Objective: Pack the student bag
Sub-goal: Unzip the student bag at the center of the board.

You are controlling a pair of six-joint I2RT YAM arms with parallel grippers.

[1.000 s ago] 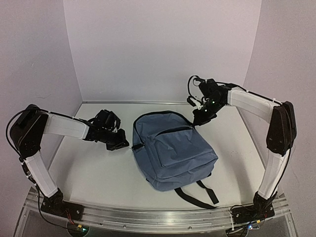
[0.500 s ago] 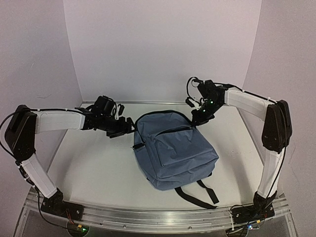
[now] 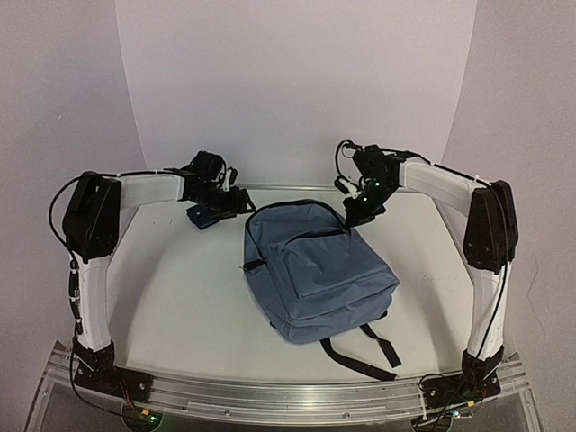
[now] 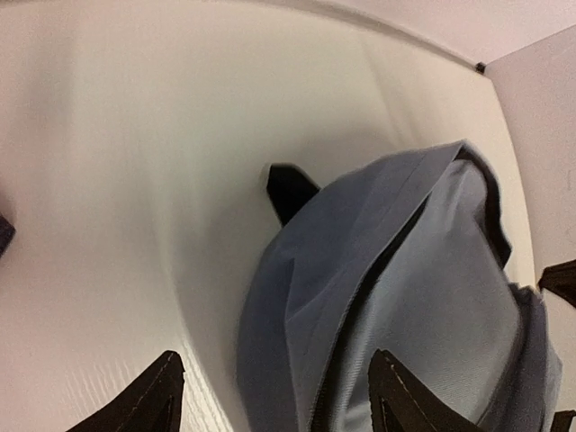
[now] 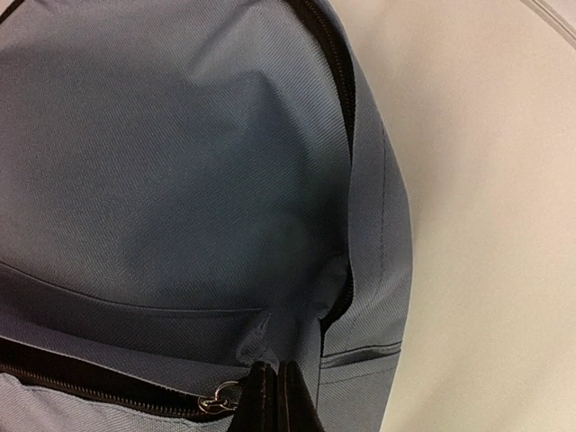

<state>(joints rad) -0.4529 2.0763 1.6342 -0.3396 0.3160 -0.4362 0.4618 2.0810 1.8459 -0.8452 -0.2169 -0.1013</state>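
R pincer (image 5: pixel 274 389) pressed shut, pinching a fold of bag (image 5: pixel 180 180) fabric beside zip pull (image 5: pixel 223 396). L pincer (image 4: pixel 274 396) spread, nothing in it, bag's top just ahead. White table (image 3: pixel 180 297) under both, pale walls (image 3: pixel 297 90) behind and at the sides. Bag lies betw. pincers: slate-blue, soft, main zip gaping, black straps (image 3: pixel 360 351) at the end away from them.

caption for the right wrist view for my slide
Right jaws shut on a pinch of the slate-blue student bag beside its metal zipper pull, main zipper gaping, white table beyond.
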